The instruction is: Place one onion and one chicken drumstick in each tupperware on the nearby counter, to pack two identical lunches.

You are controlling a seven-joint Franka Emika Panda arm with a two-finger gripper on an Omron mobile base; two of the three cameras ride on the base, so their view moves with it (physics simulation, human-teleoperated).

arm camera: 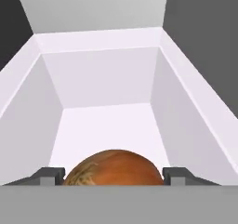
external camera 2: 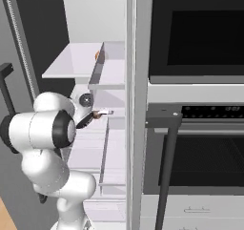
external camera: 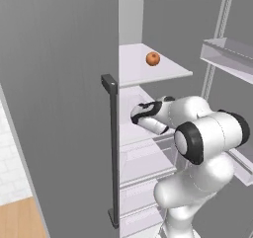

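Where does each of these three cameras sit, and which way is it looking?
Left base view: behind the arm's left, looking into the open fridge; white arm lower right, an onion on the upper shelf.
Right base view: behind its right, facing fridge and oven; arm lower left.
Hand view: on the hand, looking along the gripper into a white drawer; an onion sits between its tips.
Both base views share arm and fridge shelves.

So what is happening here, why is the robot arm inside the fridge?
The white arm reaches into the open fridge at a lower shelf. In the hand view its gripper stands open, one fingertip on each side of an onion in a white compartment; whether they touch it is unclear. A second onion sits on the upper shelf.
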